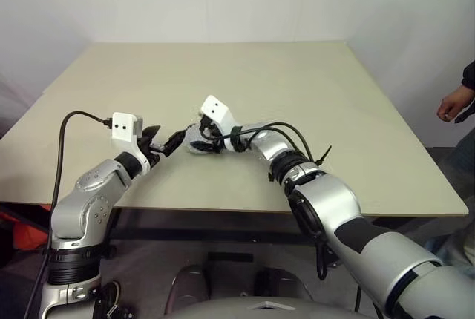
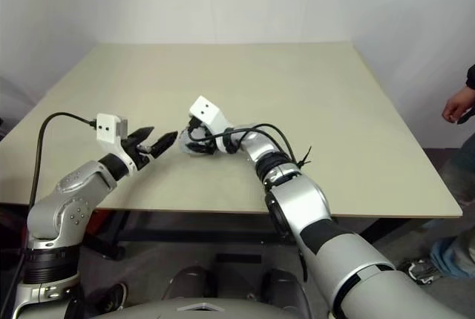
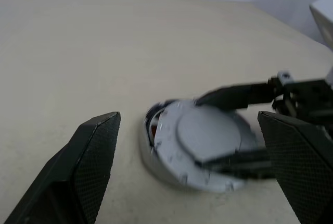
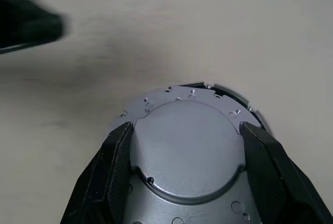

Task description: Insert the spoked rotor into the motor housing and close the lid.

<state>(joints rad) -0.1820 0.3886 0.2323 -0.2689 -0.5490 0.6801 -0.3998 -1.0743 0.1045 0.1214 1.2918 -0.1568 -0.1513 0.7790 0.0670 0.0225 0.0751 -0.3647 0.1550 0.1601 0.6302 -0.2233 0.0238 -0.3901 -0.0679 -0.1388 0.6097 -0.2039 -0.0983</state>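
While the right gripper [image 4: 184, 151] clamps the lid [image 4: 187, 146] from both sides, the lid sits tilted on the motor housing [image 3: 156, 156] with a gap. Closing seems underway; pressing it flat comes next. Just beside the housing, the left gripper [image 2: 152, 143] hangs open.

Probably lab: bare beige table [image 1: 312, 96], plain white walls [image 1: 223, 0].
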